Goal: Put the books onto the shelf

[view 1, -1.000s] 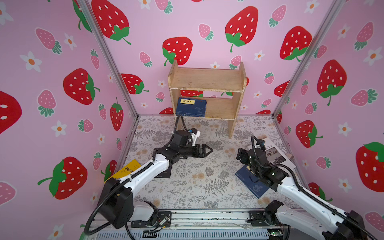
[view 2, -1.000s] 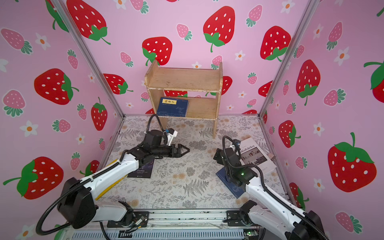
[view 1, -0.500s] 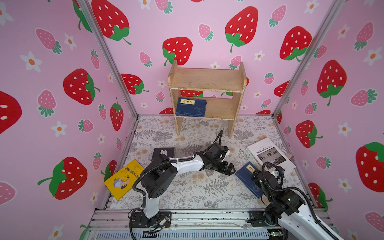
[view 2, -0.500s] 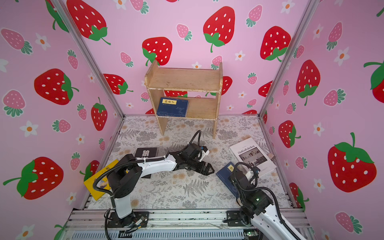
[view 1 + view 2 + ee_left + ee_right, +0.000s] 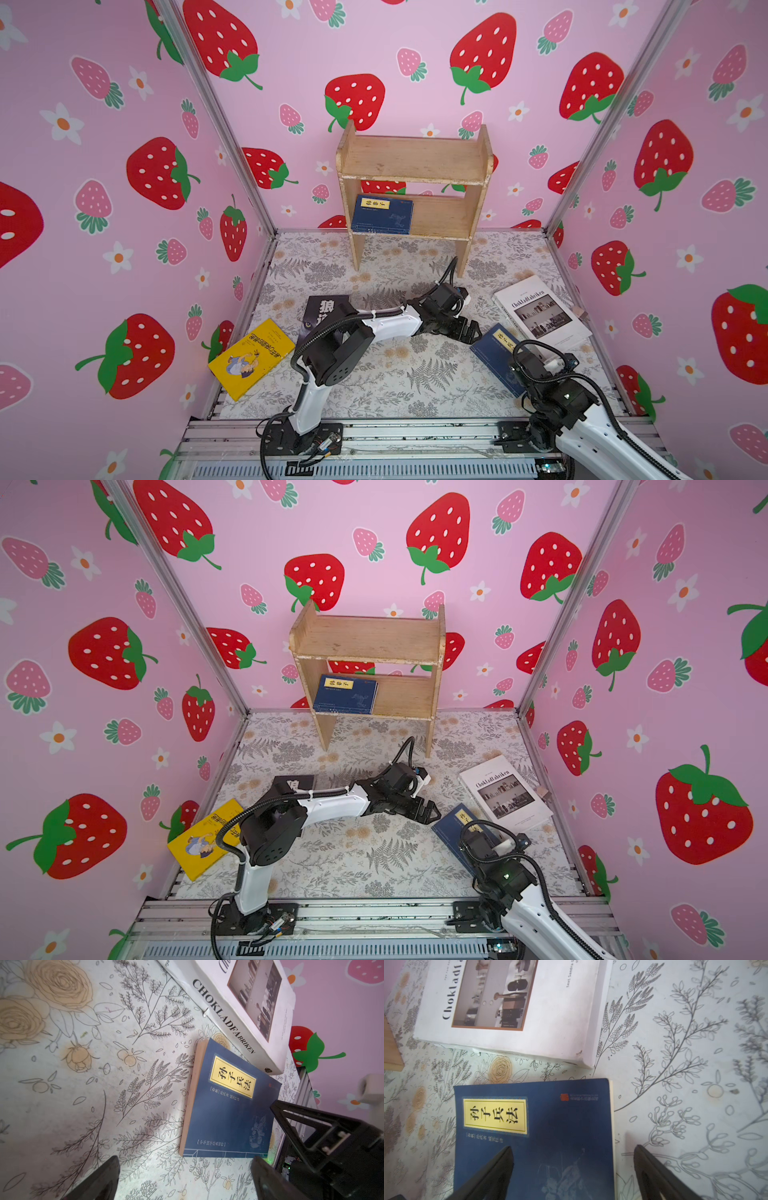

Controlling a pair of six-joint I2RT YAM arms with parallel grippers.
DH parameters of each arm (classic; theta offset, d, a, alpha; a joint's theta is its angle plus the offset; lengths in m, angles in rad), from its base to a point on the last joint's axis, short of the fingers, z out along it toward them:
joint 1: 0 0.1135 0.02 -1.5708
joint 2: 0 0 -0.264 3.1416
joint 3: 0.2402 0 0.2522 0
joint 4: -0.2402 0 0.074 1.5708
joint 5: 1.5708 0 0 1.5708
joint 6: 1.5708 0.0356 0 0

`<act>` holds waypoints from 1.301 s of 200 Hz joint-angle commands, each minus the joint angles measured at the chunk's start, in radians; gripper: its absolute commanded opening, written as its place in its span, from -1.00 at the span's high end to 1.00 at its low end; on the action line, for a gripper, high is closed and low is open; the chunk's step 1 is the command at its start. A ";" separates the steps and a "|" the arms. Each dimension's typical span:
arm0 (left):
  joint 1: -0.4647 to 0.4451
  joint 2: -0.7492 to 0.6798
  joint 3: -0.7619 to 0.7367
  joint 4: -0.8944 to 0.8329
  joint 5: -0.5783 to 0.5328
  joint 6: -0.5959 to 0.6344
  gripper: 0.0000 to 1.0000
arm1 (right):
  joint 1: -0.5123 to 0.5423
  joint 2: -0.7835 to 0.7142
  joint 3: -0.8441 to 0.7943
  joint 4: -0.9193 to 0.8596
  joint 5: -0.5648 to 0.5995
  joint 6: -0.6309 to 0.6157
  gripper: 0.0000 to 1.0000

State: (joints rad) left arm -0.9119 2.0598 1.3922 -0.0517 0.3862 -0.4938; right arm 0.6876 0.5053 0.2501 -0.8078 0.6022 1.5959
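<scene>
The light-wood shelf [image 5: 413,166] stands at the back wall with one navy book [image 5: 382,215] on its lower tier. On the table lie another navy book [image 5: 492,351] [image 5: 226,1109] [image 5: 550,1126], the white Chokladfabriken book [image 5: 540,316], a black book [image 5: 322,307] and a yellow book [image 5: 251,357]. My left gripper [image 5: 471,332] [image 5: 186,1158] is open, low over the table, just short of the navy book's near corner. Directly above that book my right gripper [image 5: 573,1147] is open, with one finger over the cover and the other past its page edge. Neither holds anything.
The white book [image 5: 512,1012] lies close beside the navy book on the table, near the right wall [image 5: 665,249]. The left arm [image 5: 386,322] stretches across the middle and partly covers the black book. A metal rail [image 5: 415,436] runs along the front edge.
My left arm has swung from in front of the shelf over to the right, up to the navy book. My right arm has drawn back toward the front rail.
</scene>
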 commanded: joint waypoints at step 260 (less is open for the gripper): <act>0.232 -0.015 -0.087 -0.006 -0.124 -0.181 -0.92 | -0.092 0.935 0.272 0.931 -0.370 -0.618 -0.61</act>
State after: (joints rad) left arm -0.6697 2.0052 1.2694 -0.0547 0.2176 -0.6529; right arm 0.5934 1.4220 0.5461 0.0910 0.2745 0.9852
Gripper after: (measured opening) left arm 0.961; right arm 0.833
